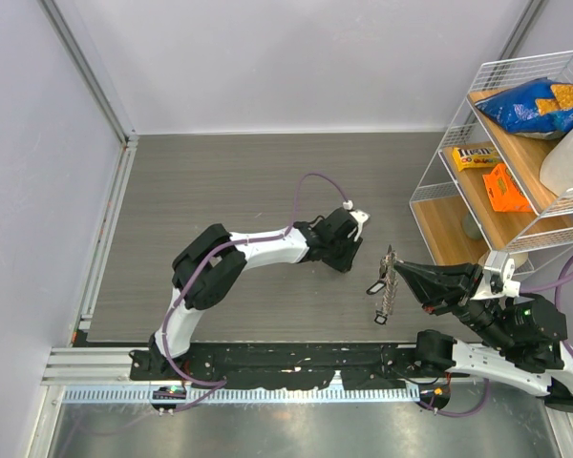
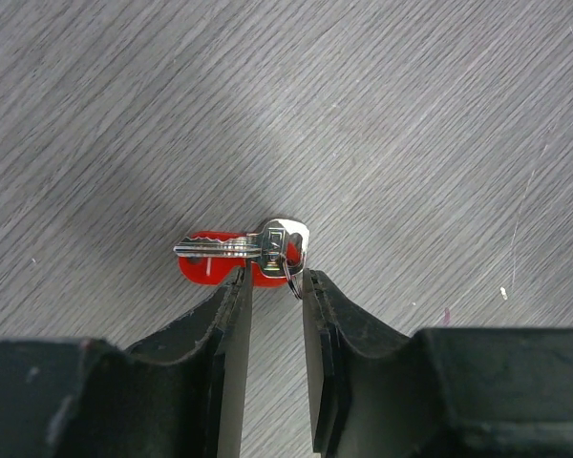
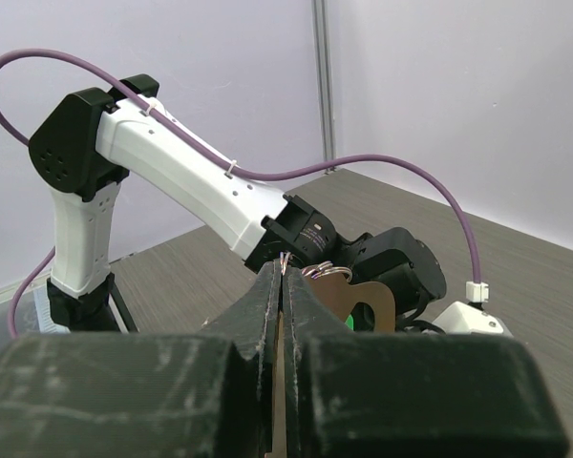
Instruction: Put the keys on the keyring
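On table [image 2: 411,114] just past L gripper [image 2: 275,281] tips, keys [image 2: 239,256] lie crosswise to jaws, which stand apart, empty. R gripper [image 1: 399,270], clamped on keyring [image 1: 389,291], holds it above table nearby; keys nearer L gripper.

Wire shelf [image 1: 441,236], blue bag [image 1: 530,105], possibly snacks

Left arm [image 1: 267,248] and right arm [image 1: 487,361] alike — white shells, black joints — trail looping purple cables [image 1: 310,178].

grey wood-grain table [image 1: 220,191]; red-headed key [image 2: 202,269] and silver key [image 2: 282,239] lying together on it.
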